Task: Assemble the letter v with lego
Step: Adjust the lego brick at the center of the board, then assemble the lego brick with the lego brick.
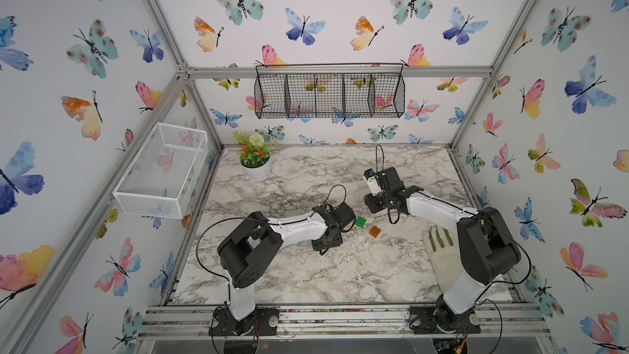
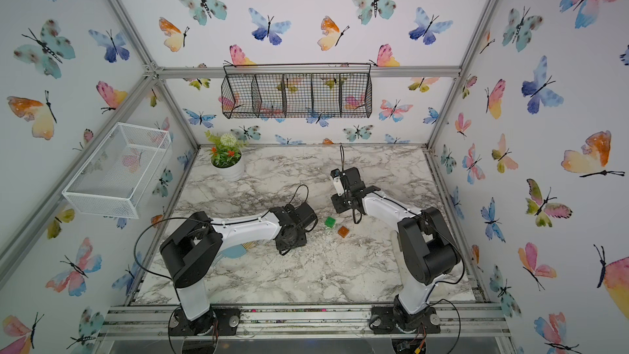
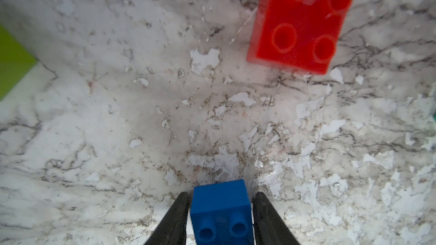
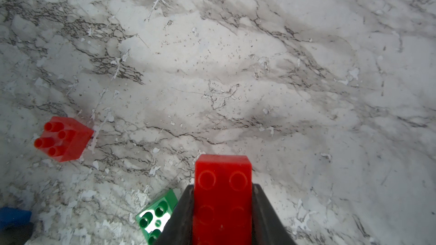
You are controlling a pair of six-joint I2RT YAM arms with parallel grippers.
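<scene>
Left jaws sit close against both sides of the blue brick (image 3: 220,210), grip unconfirmed; best to squeeze squarely before lifting. Right jaws clamp the long red brick (image 4: 223,196); hold it level.

Both top views look down from high at my front over the whole worktop (image 1: 340,267) and both my arms. My wrist cameras stare close at the marble past my left pincer (image 3: 221,195) and right pincer (image 4: 223,187); both catch the square red brick (image 3: 299,24).
</scene>
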